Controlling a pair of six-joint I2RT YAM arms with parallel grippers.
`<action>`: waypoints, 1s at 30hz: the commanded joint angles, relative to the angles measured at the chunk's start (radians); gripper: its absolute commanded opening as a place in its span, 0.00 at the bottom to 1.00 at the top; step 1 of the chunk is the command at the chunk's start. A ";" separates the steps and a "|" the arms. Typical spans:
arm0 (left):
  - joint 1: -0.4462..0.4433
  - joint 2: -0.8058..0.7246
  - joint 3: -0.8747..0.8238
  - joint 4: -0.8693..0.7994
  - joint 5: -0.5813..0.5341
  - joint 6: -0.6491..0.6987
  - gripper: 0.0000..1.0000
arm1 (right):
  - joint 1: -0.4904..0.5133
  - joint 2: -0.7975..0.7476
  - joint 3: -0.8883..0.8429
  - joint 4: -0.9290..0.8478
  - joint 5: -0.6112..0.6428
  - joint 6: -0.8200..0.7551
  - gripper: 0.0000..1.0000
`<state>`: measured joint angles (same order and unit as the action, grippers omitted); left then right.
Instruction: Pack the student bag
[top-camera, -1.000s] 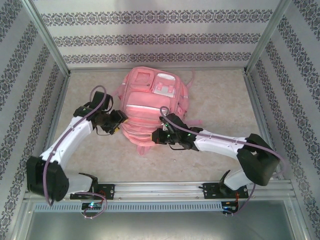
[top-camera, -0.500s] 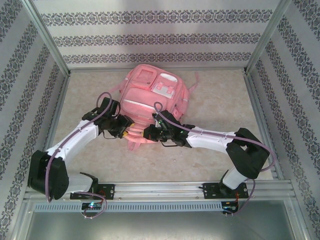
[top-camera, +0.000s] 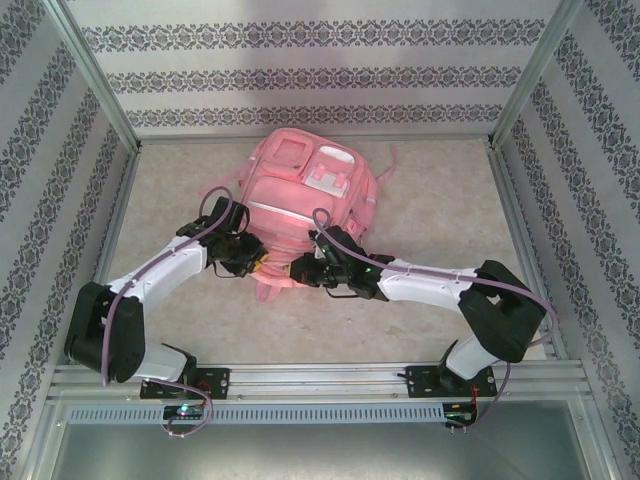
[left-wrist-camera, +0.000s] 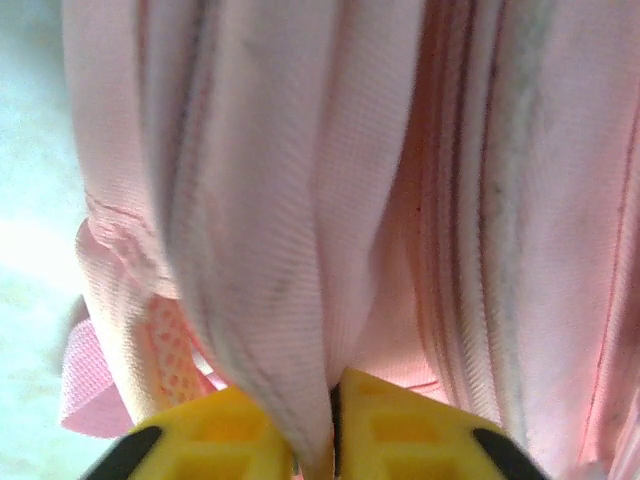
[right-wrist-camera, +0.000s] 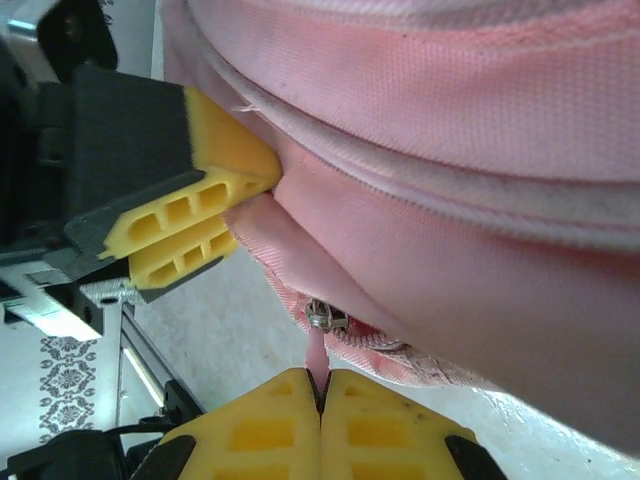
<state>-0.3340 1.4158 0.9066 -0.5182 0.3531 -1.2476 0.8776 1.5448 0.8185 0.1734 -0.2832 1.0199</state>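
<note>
From above: closed in over the last second on the near end of the student bag (top-camera: 305, 215), with left gripper (top-camera: 258, 262) and right gripper (top-camera: 297, 270) now nearly meeting. Probably braced to open a zip. Lying mid-table, pockets up, long axis near-to-far, window-pocket end toward the back wall.

Left wrist: closing on a fabric fold.

Right wrist: pinched shut on the zipper pull (right-wrist-camera: 318, 352).

The student bag (top-camera: 300, 215) is pink with a white patch (top-camera: 328, 182), the surface (top-camera: 440, 210) under it mottled beige, the walls (top-camera: 300, 75) behind it white with dark damask bands, and the left tool (left-wrist-camera: 333, 425) and right tool (right-wrist-camera: 322, 410) carry yellow pads (right-wrist-camera: 260, 430).
</note>
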 joint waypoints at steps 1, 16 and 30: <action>-0.003 0.041 0.037 -0.032 -0.106 -0.012 0.05 | 0.003 -0.081 -0.071 -0.033 0.058 -0.016 0.00; -0.008 0.039 0.076 -0.041 -0.063 0.017 0.00 | -0.058 -0.382 -0.243 -0.269 0.392 -0.130 0.00; 0.005 -0.102 0.097 -0.214 -0.126 0.170 0.00 | -0.138 -0.317 -0.138 -0.348 0.239 -0.316 0.00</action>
<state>-0.3775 1.3693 0.9867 -0.6029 0.3649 -1.1606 0.7738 1.2243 0.6746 -0.0353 -0.1139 0.7723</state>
